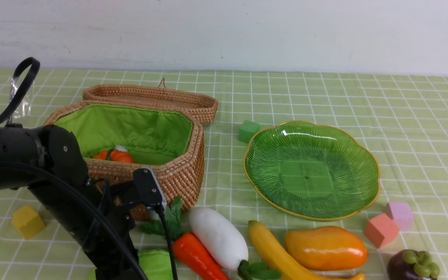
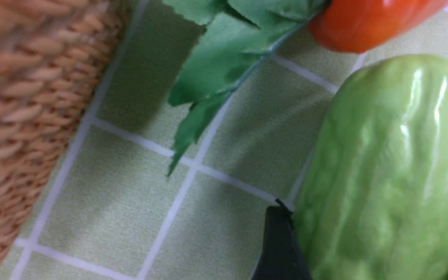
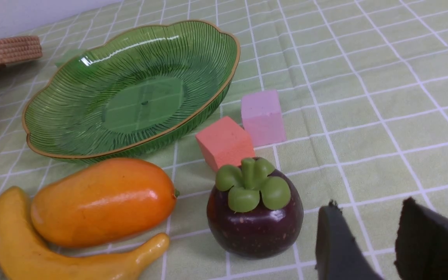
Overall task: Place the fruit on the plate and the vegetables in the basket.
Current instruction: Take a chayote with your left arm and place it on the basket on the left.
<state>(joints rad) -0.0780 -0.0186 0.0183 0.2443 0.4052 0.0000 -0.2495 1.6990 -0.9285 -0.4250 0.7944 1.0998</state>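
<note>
My left gripper (image 2: 375, 237) is down at the table's near left, its dark fingers (image 2: 280, 241) pressed on both sides of the ridged light-green gourd (image 2: 387, 171), which lies beside the carrot (image 1: 196, 256). A white radish (image 1: 218, 237) lies to the right of the carrot. The small orange pumpkin (image 1: 121, 155) sits inside the wicker basket (image 1: 181, 171). Banana (image 1: 270, 249), mango (image 1: 325, 247) and mangosteen (image 3: 254, 212) lie on the cloth in front of the green plate (image 1: 309, 171), which holds nothing. My right gripper (image 3: 370, 217) hovers open just beside the mangosteen.
The basket's lid (image 1: 150, 97) lies open behind it. Foam cubes are scattered around: green (image 1: 248, 130) by the plate, yellow (image 1: 27, 221) at the left, salmon (image 1: 380, 230) and lilac (image 1: 399, 214) at the plate's right. My left arm (image 1: 64, 186) crosses in front of the basket.
</note>
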